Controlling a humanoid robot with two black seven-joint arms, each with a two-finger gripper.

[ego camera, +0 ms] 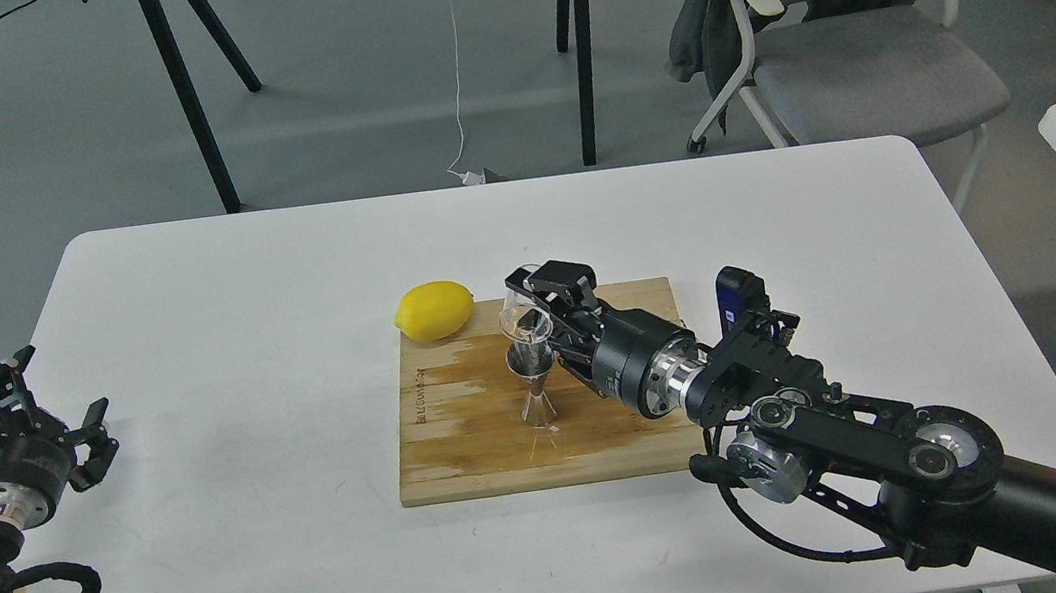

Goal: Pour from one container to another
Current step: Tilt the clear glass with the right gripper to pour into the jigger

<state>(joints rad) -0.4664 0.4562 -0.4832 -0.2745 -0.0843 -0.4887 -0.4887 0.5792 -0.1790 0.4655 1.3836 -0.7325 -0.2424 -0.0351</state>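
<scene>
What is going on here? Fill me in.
The right gripper holds a clear glass cup, tipped on its side just above a steel jigger that stands upright on a wooden board; it looks like a pour is in progress. A lemon sits at the board's far left corner. The left gripper hangs open, holding nothing, at the table's left edge.

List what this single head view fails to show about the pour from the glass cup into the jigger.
- Liquid level: the glass cup is clear and small, so its contents are unreadable.
- Stream: too fine to see above the jigger.
- Grip: the right gripper body hides how its fingers meet the cup.
- Cutting board beneath the right arm: covered.
- Left arm: cut off by the frame edge; left gripper open.
</scene>
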